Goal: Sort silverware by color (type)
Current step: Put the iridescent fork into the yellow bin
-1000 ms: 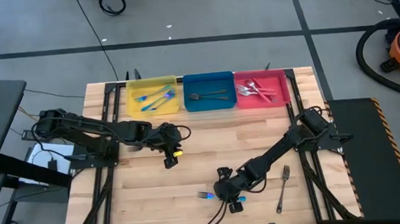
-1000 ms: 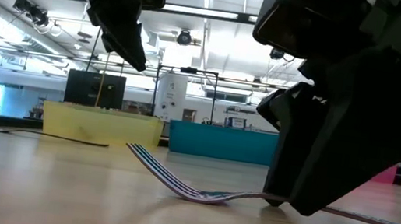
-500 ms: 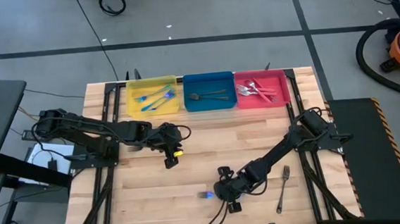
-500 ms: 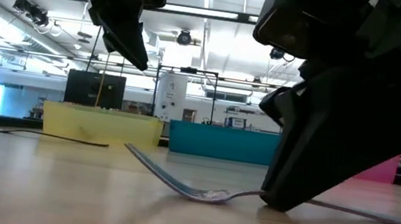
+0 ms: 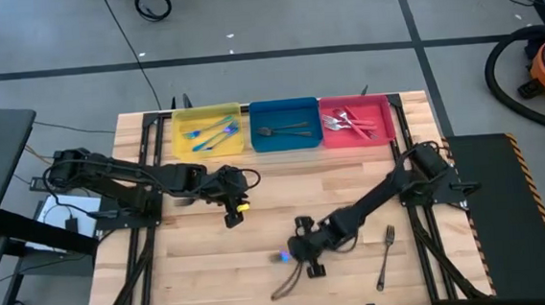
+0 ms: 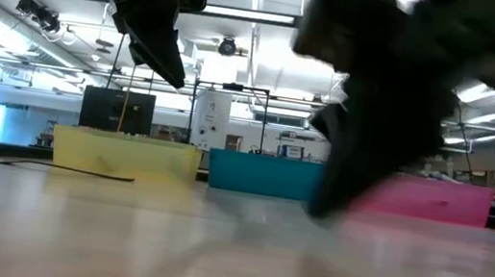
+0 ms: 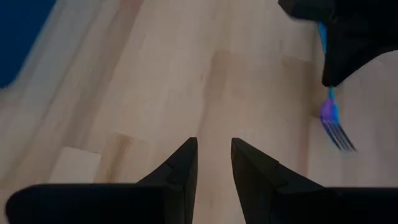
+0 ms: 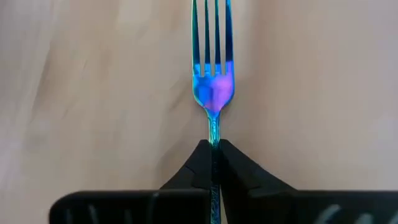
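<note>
in the low view the right arm is only a dark smear across the middle, hiding part of the blue tray [image 6: 262, 173] and red tray [image 6: 443, 199] behind it, and the fork it carries cannot be picked out there. from above, the blue fork [image 5: 282, 258] shows only as a small bright spot just ahead of the right gripper [image 5: 297, 253]; its handle is hidden under the fingers. the right wrist view gives it clearly: the fingers [image 8: 198, 165] are pressed together on the thin handle, and the iridescent head and tines stick straight out in front of them over bare wood.

the right arm stretches from its base at the table's right edge diagonally toward the near middle of the table [image 5: 263, 288]. a plain grey fork [image 5: 386, 256] lies well off to that arm's outer side.

the left gripper [image 5: 231, 213] hangs above the table, pointed down, its fingers [image 7: 180, 171] slightly parted with nothing between them. the yellow tray [image 5: 181, 140] with blue pieces lies beyond it.
</note>
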Controlling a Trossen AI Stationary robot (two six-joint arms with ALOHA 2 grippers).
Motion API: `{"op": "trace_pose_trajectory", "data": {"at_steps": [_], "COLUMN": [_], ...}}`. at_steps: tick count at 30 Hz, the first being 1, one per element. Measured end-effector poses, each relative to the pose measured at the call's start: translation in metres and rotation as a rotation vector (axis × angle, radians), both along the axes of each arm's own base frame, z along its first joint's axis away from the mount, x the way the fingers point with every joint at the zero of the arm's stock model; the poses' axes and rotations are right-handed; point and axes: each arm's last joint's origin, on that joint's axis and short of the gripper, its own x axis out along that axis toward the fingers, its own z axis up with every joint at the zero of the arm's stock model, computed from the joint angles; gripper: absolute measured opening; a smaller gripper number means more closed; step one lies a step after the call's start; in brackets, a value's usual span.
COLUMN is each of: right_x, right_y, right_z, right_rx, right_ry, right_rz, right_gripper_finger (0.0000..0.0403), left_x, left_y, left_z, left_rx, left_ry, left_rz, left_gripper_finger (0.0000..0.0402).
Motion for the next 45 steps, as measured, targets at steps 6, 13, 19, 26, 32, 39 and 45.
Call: {"op": "trace_pose_trajectory", "data": {"at_steps": [6,13,19,26,32,39,45], "right_x": [0.001,-0.011,-0.036,-0.059,-0.058,-0.053,-0.052], "right_y": [-0.046,-0.094,-0.118,-0.140,-0.157,-0.168,-0.169], "right_z": [0.047,0.108,0.157,0.195,0.206,0.220,0.223], "right_rx": [-0.088,-0.208,-0.308,-0.429,-0.500,-0.544,-0.542], "right_ry": [-0.076,-0.225,-0.354,-0.483,-0.550,-0.675,-0.712], "right_rz": [-0.064,-0.131,-0.202,-0.295,-0.302,-0.292,-0.283], "right_gripper_finger": [0.0015,0.0015,0.0015,0.0015,0.0015,0.0015,0.0016], "left_x": [0.006,0.013,0.018,0.020,0.027,0.030,0.030], "left_y": [0.015,0.030,0.045,0.068,0.078,0.077,0.077], "left_z": [0.004,0.012,0.019,0.027,0.050,0.070,0.081], "left_rx": [0.065,0.194,0.276,0.372,0.462,0.436,0.351], "left_ry": [-0.063,-0.161,-0.241,-0.302,-0.544,-0.765,-0.893], "left_rz": [-0.018,-0.085,-0.091,-0.046,-0.001,0.012,0.067], "left_gripper_finger": [0.0098,0.0098,0.0102,0.0130,0.0160,0.0162,0.0162]}}
